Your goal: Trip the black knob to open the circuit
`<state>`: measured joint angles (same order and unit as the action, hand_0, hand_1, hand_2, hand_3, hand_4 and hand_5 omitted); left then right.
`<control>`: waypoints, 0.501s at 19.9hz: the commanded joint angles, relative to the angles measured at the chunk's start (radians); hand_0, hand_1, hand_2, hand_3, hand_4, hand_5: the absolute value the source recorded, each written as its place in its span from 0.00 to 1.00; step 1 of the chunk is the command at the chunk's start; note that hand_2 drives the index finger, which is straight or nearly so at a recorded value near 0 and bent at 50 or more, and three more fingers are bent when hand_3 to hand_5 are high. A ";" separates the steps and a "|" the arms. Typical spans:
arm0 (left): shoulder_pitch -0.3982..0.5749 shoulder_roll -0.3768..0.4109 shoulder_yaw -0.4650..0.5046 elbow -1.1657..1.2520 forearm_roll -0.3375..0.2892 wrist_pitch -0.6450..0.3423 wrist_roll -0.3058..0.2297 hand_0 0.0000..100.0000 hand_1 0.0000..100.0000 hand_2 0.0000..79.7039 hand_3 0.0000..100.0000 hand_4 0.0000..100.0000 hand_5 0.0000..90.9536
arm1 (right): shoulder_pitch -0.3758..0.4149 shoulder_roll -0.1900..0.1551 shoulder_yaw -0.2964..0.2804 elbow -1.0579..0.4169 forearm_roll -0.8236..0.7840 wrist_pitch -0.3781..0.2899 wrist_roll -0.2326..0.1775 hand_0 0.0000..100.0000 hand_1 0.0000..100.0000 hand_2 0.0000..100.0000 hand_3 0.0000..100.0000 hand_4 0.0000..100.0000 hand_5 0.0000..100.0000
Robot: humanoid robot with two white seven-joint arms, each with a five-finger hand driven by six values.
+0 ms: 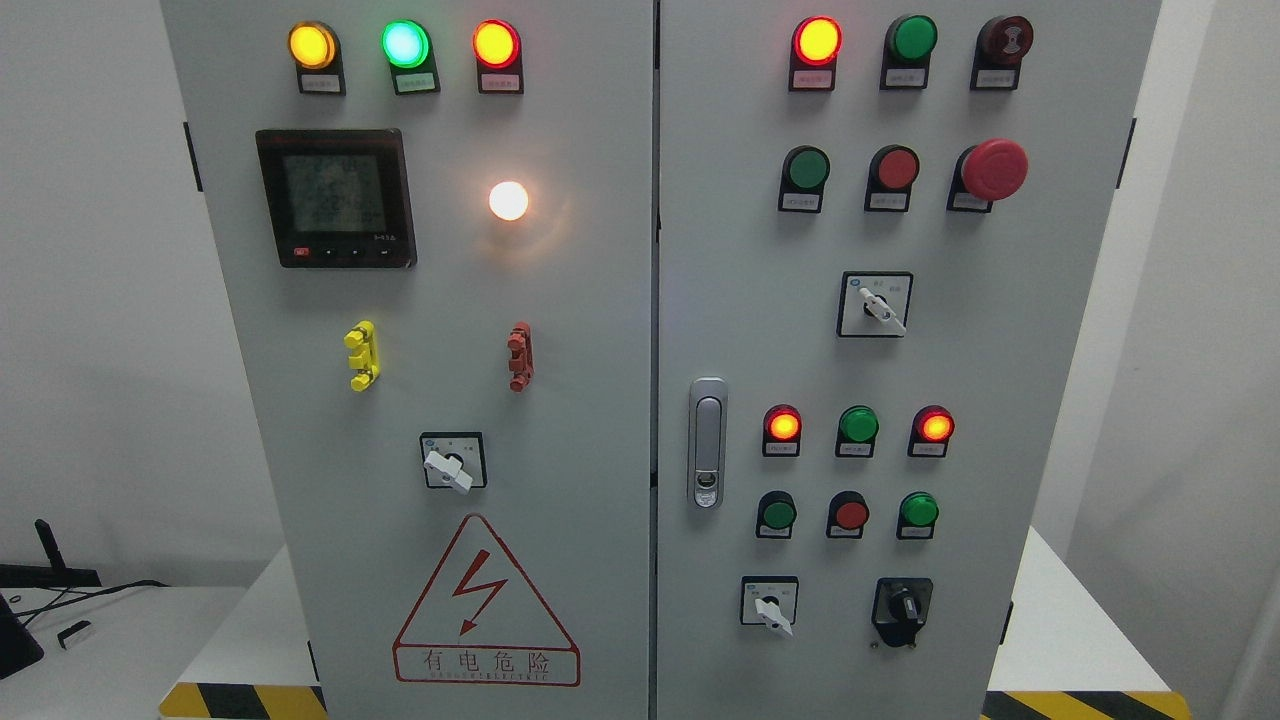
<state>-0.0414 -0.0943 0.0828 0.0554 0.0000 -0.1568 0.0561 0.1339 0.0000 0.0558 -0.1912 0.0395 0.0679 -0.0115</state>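
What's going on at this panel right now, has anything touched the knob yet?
Nothing is handling anything at this moment: neither robot hand is in view. The head camera faces a grey two-door electrical cabinet with several indicator lamps lit. The black rotary knob sits at the lower right of the right door, beside a white-handled selector switch, and nothing is touching it.

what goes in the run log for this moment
stage: pre-reach | black knob: untouched, lower right of right door | robot hands: not in view

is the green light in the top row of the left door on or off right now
On. The green light, between the amber light and the red-rimmed one, glows bright with a pale centre.
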 commanded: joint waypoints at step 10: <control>0.000 0.001 0.000 0.000 -0.031 0.000 -0.001 0.12 0.39 0.00 0.00 0.00 0.00 | 0.007 -0.037 -0.004 -0.027 -0.003 0.003 0.007 0.31 0.29 0.00 0.05 0.11 0.06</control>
<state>-0.0414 -0.0942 0.0828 0.0555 0.0000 -0.1568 0.0561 0.1339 -0.0009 0.0537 -0.1967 0.0372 0.0686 -0.0103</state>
